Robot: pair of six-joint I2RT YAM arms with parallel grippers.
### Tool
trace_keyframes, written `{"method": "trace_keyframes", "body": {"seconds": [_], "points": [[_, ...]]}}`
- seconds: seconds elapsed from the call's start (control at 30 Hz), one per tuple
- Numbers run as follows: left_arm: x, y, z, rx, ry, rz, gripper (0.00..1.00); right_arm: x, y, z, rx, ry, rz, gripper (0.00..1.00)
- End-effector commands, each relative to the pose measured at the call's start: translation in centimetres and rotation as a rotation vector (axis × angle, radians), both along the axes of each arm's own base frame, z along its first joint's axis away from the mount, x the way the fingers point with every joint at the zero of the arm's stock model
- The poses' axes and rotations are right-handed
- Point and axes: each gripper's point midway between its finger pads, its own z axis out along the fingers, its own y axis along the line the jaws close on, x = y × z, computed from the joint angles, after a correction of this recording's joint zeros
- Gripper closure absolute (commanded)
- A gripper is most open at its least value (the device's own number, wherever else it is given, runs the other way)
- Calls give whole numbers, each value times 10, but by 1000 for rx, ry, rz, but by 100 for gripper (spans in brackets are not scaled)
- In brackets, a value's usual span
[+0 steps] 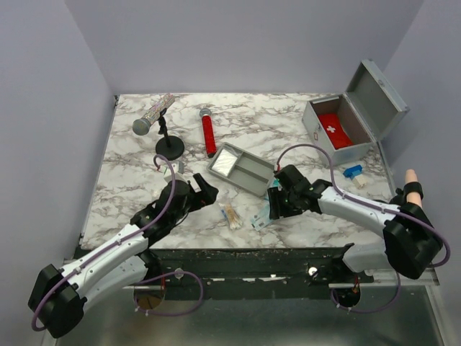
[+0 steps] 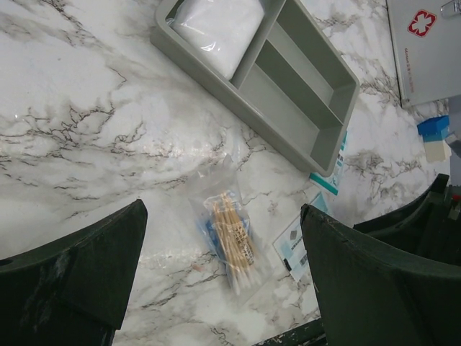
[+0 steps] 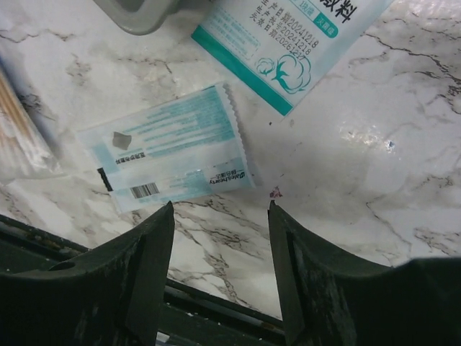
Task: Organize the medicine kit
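The medicine kit (image 1: pixel 344 148), a grey metal box, stands at the back right with its lid (image 1: pixel 378 97) raised and a red white-cross pouch (image 1: pixel 333 130) inside. Its grey divided tray (image 1: pixel 252 173) lies mid-table with a white packet (image 2: pixel 216 25) in one end compartment. My left gripper (image 2: pixel 223 209) is open above a clear bag of cotton swabs (image 2: pixel 232 238), not touching it. My right gripper (image 3: pixel 222 207) is open and empty, just short of a pale blue sachet (image 3: pixel 169 148) that lies flat on the marble. A teal-and-white packet (image 3: pixel 281 36) lies beside the tray's corner (image 3: pixel 140 14).
A red tube (image 1: pixel 208 135) and a microphone on a black stand (image 1: pixel 169 148) sit at the back left. A small blue item (image 1: pixel 353 171) and a white one (image 1: pixel 359 182) lie in front of the kit. The table's front edge (image 1: pixel 252 249) runs in front of both grippers.
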Motion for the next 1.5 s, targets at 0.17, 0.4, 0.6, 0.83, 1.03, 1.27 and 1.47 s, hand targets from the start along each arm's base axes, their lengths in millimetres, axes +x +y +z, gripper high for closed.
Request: {"method": "trace_keyframes", "body": {"seconds": [0.17,0.4,0.6,0.83,1.03,1.27,1.47], "points": [[-4,-2,-6,-9,14,-9,2,6,4,-34,-42,47,-31,33],[-1,-1,-6,-5,8,-1,1,-4,-5,-59,-111,121,-28,42],[-2,-1,-9,-3,15,-2,2,-16,-5,-63,-101,163,-28,73],[-4,1,-12,-3,15,1,2,-17,1,-47,-35,135,-24,99],[-4,1,-11,-5,15,-2,2,1,20,29,122,-32,11,99],[-4,1,-7,-4,9,-3,2,42,38,116,198,-220,31,99],[-6,2,0,-3,4,-5,2,78,64,155,304,-278,-4,99]]}}
